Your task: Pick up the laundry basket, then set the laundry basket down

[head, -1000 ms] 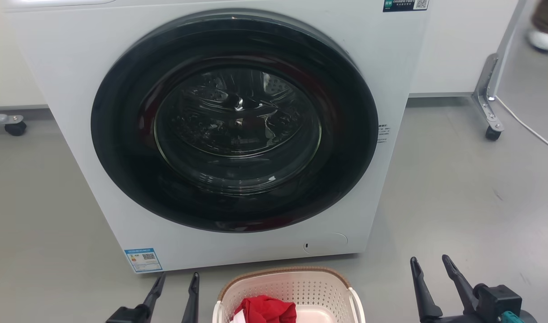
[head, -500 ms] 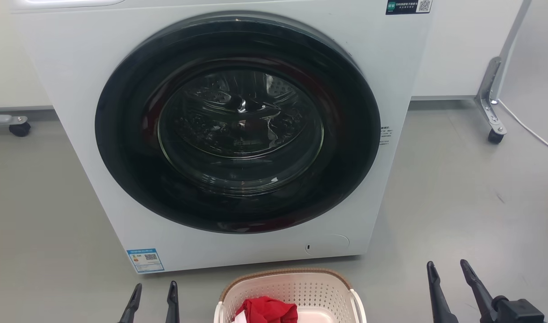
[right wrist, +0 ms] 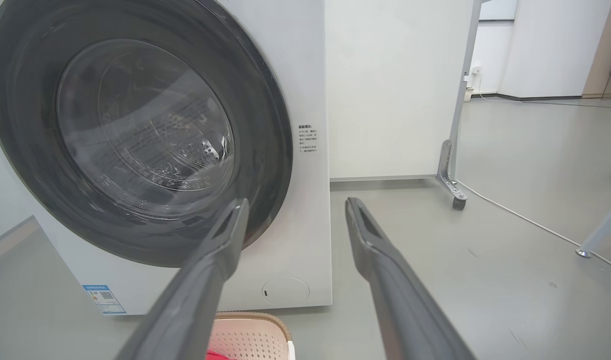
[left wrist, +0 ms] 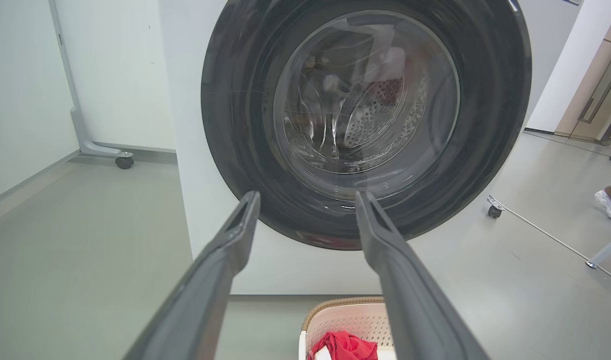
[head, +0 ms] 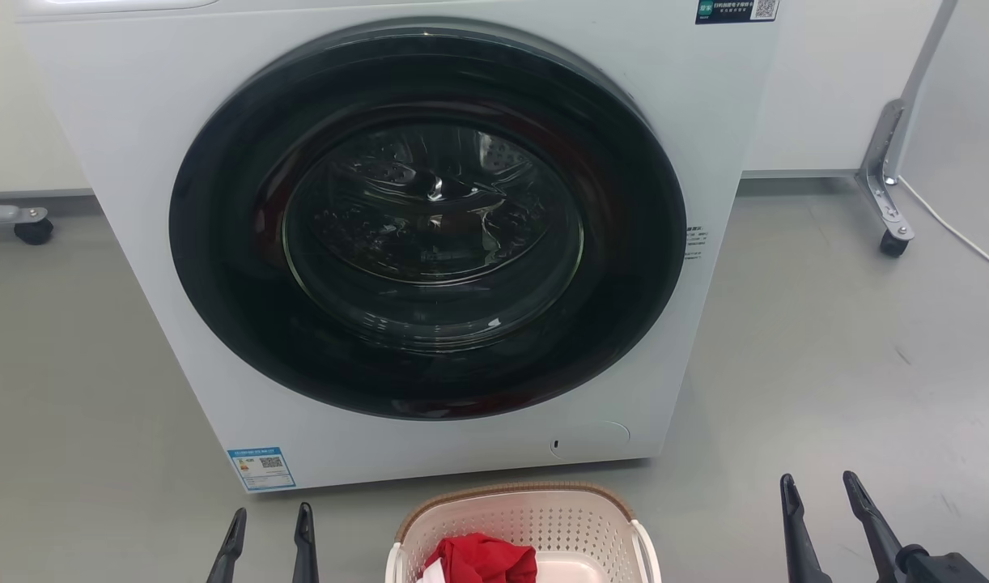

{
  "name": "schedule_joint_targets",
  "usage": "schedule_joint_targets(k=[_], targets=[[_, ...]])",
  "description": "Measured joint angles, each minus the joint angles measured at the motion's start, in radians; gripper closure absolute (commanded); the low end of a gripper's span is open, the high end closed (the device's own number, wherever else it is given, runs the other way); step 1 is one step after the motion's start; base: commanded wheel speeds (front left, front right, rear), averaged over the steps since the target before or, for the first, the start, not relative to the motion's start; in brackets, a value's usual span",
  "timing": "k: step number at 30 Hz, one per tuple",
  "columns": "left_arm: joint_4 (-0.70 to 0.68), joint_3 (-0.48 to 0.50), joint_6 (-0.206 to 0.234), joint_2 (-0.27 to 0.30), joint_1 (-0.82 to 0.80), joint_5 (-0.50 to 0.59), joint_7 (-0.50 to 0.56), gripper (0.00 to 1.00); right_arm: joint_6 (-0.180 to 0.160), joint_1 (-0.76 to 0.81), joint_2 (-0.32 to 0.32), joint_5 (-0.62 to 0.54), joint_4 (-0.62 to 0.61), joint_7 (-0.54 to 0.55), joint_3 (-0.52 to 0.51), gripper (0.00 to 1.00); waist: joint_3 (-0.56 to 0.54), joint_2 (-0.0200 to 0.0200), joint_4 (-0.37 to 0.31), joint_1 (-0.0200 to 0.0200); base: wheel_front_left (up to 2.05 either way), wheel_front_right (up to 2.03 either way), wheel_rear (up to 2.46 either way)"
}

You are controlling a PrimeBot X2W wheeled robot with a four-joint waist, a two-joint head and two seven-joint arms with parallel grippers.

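The laundry basket (head: pixel 543 518), cream-white and perforated with a brown woven-look rim, stands on the floor just in front of the washer, cut off by the head view's bottom edge. A red cloth (head: pixel 482 559) lies inside it. The basket's far rim (left wrist: pixel 343 302) also shows in the left wrist view, and a corner of the basket (right wrist: pixel 250 335) in the right wrist view. My left gripper (head: pixel 269 518) is open to the basket's left, empty. My right gripper (head: pixel 820 484) is open well to its right, empty. Neither touches the basket.
A white front-loading washer (head: pixel 122 121) with a dark round door (head: pixel 426 219) shut stands right behind the basket. Wheeled panel feet (head: pixel 891 235) and a white cable (head: pixel 956 231) lie at the right, another castor (head: pixel 29 231) at the left. A person's shoe (left wrist: pixel 610 205) is far right.
Both grippers have drawn down toward the head view's bottom edge and spread further out from the basket. The basket has not moved. The person's foot at the top right has left the head view.
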Motion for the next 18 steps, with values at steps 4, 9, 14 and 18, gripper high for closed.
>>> schedule_joint_targets(k=[4, 9, 14, 18], targets=[[-0.009, 0.0, 0.0, -0.009, 0.001, 0.007, 0.011, 0.0, 0.0, 0.002, 0.008, -0.015, -0.01, 0.0, -0.003, 0.0, 0.001, 0.0, 0.0, 0.0, 0.0, 0.0, 0.0], [-0.016, -0.001, 0.0, -0.013, 0.002, 0.017, 0.028, 0.0, 0.0, 0.007, 0.012, -0.025, -0.011, 0.0, -0.006, 0.0, 0.001, 0.0, 0.002, 0.0, 0.0, 0.0, 0.0], [-0.026, 0.0, 0.0, -0.016, 0.002, 0.025, 0.044, 0.0, 0.0, 0.015, 0.013, -0.028, -0.012, 0.0, -0.011, 0.0, 0.001, 0.0001, 0.003, 0.0, 0.0, 0.0, 0.0], [-0.031, 0.001, 0.0, -0.019, 0.003, 0.026, 0.054, 1.0, 0.0, 0.016, 0.015, -0.03, -0.013, 0.0, -0.014, 1.0, 0.0, 0.0, 0.005, 0.0, 0.0, 0.0, 0.0]])
